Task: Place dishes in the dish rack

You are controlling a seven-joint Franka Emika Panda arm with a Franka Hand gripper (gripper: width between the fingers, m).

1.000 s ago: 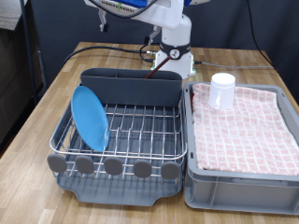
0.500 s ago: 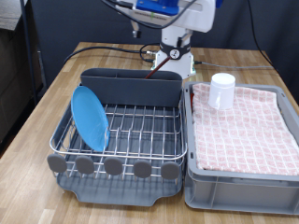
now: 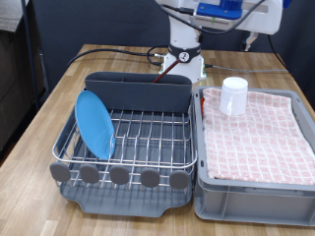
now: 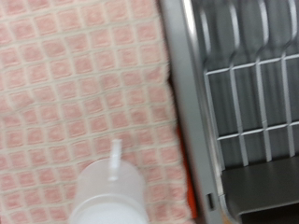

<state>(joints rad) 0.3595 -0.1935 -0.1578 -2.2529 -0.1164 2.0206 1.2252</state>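
So the plate is already standing on edge in the dish rack. The mug sits upright on the checked cloth bin, probably right below the wrist camera. Jaws aren't visible, so I can't tell their state.

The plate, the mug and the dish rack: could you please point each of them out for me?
plate (image 3: 94, 123), exterior view, middle of its blue face.
mug (image 3: 233, 96), exterior view, its white side wall.
dish rack (image 3: 150, 137), exterior view, bare wire floor.
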